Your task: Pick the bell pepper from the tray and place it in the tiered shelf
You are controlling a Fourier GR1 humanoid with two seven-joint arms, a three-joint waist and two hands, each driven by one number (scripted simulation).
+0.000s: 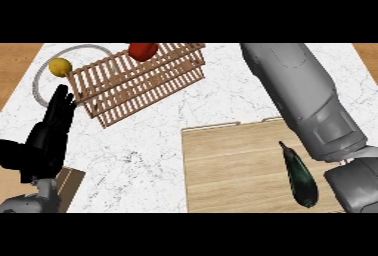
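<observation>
The red bell pepper [142, 50] lies on the far top part of the wooden slatted tiered shelf [136, 82], at the back of the counter. No hand touches it. The wooden tray [236, 170] lies at the front right. My right forearm reaches from the lower right across the tray and leaves the picture at the top, so its hand is hidden. My left hand [46, 137] rests open at the left edge, fingers pointing up, left of the shelf's near corner.
A dark green, long vegetable [299, 176] lies on the tray's right side, beside my right forearm. A yellow lemon [60, 66] sits inside a grey ring-shaped plate [88, 48] behind the shelf's left end. White marble counter lies between shelf and tray.
</observation>
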